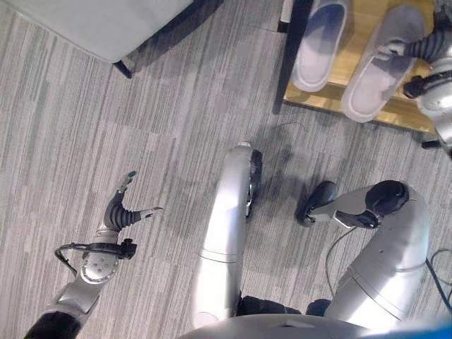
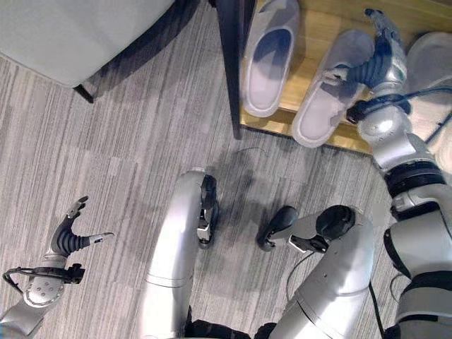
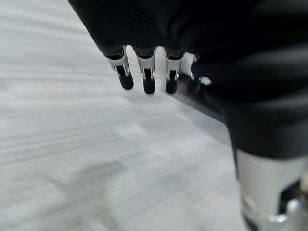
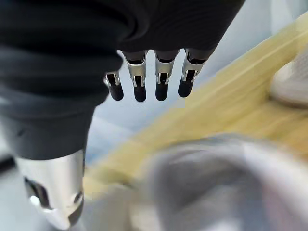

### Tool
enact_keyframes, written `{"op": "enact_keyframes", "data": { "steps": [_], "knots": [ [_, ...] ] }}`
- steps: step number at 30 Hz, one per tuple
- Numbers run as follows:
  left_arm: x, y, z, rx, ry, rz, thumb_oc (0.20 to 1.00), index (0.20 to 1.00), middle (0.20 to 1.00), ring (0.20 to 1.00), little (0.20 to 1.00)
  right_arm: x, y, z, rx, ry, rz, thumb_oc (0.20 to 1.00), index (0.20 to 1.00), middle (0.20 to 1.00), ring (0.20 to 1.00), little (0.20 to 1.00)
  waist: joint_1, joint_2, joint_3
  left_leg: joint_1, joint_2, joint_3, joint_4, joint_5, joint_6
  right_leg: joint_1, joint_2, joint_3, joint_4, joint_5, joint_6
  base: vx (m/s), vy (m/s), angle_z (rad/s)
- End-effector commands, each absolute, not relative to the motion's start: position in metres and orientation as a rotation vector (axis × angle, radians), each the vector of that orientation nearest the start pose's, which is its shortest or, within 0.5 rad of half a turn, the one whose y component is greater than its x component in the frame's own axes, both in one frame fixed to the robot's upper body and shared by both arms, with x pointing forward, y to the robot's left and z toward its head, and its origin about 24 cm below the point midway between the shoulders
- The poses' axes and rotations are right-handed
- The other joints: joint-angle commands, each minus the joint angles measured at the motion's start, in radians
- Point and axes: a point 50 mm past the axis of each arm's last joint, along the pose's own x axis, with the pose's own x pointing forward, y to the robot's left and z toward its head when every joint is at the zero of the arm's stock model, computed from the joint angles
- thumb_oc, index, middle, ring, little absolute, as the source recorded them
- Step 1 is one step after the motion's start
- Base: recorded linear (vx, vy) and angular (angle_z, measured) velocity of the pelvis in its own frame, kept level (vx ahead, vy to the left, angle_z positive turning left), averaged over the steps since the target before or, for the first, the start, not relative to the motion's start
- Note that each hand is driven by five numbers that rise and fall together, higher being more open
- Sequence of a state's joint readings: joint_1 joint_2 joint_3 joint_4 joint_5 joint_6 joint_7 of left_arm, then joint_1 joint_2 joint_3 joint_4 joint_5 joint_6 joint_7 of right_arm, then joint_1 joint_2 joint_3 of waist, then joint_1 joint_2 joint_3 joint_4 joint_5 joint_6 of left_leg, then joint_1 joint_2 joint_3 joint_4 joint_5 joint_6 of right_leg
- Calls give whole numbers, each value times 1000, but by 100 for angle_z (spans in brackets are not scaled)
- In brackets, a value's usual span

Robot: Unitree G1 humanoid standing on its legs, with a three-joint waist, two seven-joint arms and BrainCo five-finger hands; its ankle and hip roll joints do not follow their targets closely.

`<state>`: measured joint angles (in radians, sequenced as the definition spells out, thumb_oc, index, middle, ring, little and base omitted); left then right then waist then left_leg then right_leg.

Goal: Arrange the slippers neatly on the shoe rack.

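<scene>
Two grey slippers lie side by side on the wooden shoe rack (image 2: pixel 311 21), toes pointing away from me. The left slipper (image 2: pixel 267 60) is upright beside the rack's dark post. The right slipper (image 2: pixel 328 88) lies at a slant, its heel over the shelf's front edge. My right hand (image 2: pixel 378 60) is over this slipper with straight fingers (image 4: pixel 161 82) and its thumb resting on the upper; the slipper (image 4: pixel 207 183) shows just beneath it. My left hand (image 1: pixel 123 208) hangs open over the carpet at the lower left, holding nothing.
A light grey upholstered seat (image 1: pixel 106 25) with a dark leg (image 1: pixel 123 68) stands at the upper left. The rack's dark post (image 1: pixel 293 49) rises at the shelf's left end. Another grey slipper-like shape (image 2: pixel 432 53) lies on the shelf right of my hand. Striped grey carpet (image 1: pixel 176 141) covers the floor.
</scene>
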<state>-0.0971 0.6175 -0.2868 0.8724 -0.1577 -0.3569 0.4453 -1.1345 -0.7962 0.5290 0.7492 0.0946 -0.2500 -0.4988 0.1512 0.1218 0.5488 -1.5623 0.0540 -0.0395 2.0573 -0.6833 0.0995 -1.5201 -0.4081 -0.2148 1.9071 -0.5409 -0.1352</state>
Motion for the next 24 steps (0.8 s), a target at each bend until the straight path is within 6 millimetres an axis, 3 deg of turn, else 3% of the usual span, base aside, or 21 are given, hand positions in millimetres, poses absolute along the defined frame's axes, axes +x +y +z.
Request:
{"op": "enact_keyframes", "data": {
  "steps": [1, 2, 10, 14, 19, 24],
  "knots": [
    [162, 310, -47, 566, 370, 333, 1000, 1000, 1000, 1000, 1000, 359, -284, 311, -722, -740, -608, 1000, 1000, 1000, 1000, 1000, 56, 0, -29, -8, -36, -64, -46, 15, 32, -50, 13, 95, -37, -13, 39, -42, 28, -13],
    [157, 308, -55, 547, 408, 335, 1000, 1000, 1000, 1000, 1000, 359, -277, 300, -682, -746, -576, 1000, 1000, 1000, 1000, 1000, 48, 1, -29, -8, -34, -65, -41, 12, 31, -50, 15, 94, -36, -16, 36, -30, 31, -7],
    [153, 308, -61, 514, 439, 378, 1000, 1000, 1000, 1000, 1000, 351, -246, 262, -669, -774, -457, 1000, 1000, 1000, 1000, 1000, 19, 0, -29, -8, -27, -70, -22, 9, 20, -50, 31, 89, -28, -15, 39, -34, 35, -6],
    [153, 308, -61, 509, 440, 386, 1000, 1000, 1000, 1000, 1000, 348, -241, 255, -651, -775, -434, 1000, 1000, 1000, 1000, 1000, 11, 0, -29, -8, -28, -70, -18, 10, 19, -50, 33, 88, -26, -17, 40, -29, 13, -8],
    [153, 309, -63, 486, 447, 425, 1000, 1000, 1000, 1000, 1000, 346, -232, 231, -557, -736, -409, 1000, 1000, 1000, 1000, 1000, -4, 1, -29, -8, -26, -74, 11, 3, 14, -50, 41, 95, -7, -25, 38, -31, 18, -4],
    [150, 309, -65, 483, 457, 433, 1000, 1000, 1000, 1000, 1000, 344, -226, 224, -511, -727, -378, 1000, 1000, 1000, 1000, 1000, -9, 2, -29, -8, -26, -76, 16, 4, 12, -50, 44, 99, -2, -24, 38, -10, 10, -2]
  ]
}}
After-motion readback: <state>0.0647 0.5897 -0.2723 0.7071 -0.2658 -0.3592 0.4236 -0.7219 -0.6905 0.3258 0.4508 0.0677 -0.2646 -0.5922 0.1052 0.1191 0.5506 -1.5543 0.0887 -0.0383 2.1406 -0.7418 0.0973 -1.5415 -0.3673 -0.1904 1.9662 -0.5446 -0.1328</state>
